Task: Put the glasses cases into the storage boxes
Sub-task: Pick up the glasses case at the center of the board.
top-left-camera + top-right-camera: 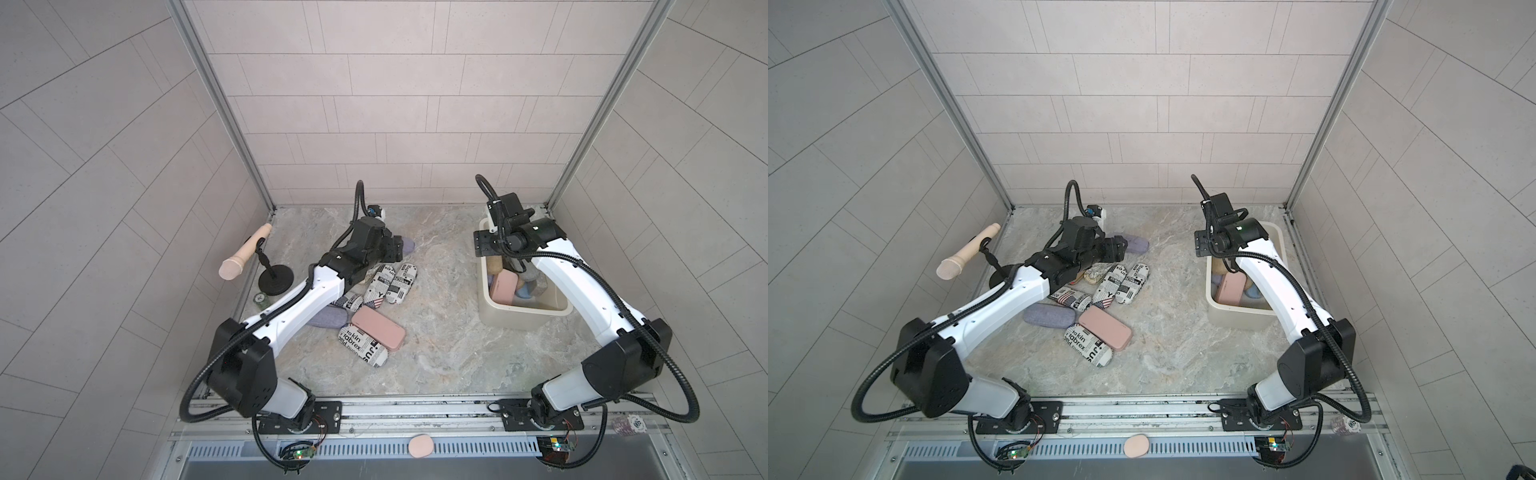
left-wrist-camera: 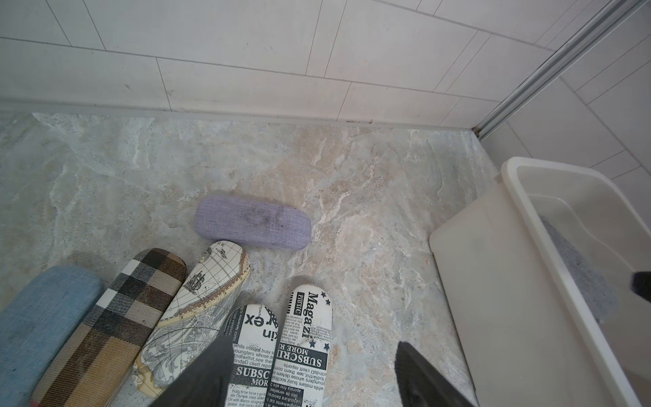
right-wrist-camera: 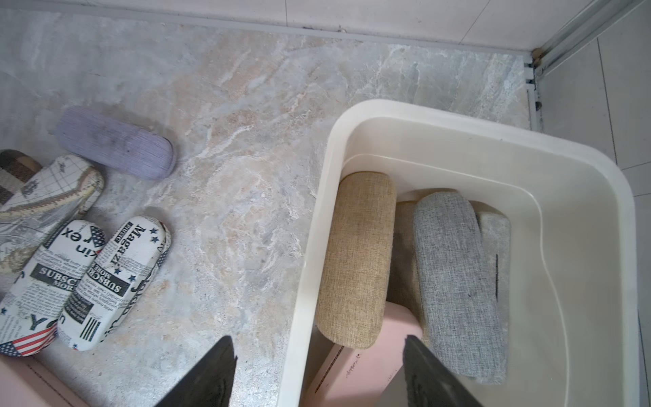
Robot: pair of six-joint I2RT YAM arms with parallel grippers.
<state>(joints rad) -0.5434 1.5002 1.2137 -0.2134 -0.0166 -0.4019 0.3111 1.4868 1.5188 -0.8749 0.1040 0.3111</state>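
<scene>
1. We see a cream storage box (image 1: 523,320) at three o'clock on the marbled worktop (image 1: 436,357), already holding a tan case (image 3: 355,257) and a grey case (image 3: 454,282).
2. Loose glasses cases (image 1: 1048,316) cluster toward nine o'clock; we judge them light, rigid shells, the pink case (image 1: 378,326) slick, the fabric ones grippier.
3. The left tool (image 2: 313,341) hovers released above two newsprint cases (image 2: 303,352); we would pinch one across its narrow middle.
4. The right tool (image 3: 318,338) hangs spread and empty over the box rim.

Hidden near the tub (image 1: 523,322)
The right arm (image 1: 573,282) covers part of the tub's inside and the cases (image 1: 505,286) there; well apart from it, the left arm (image 1: 291,303) hides part of the case pile (image 1: 399,282); the left wrist view's edge cuts off a blue case (image 2: 42,317).
</scene>
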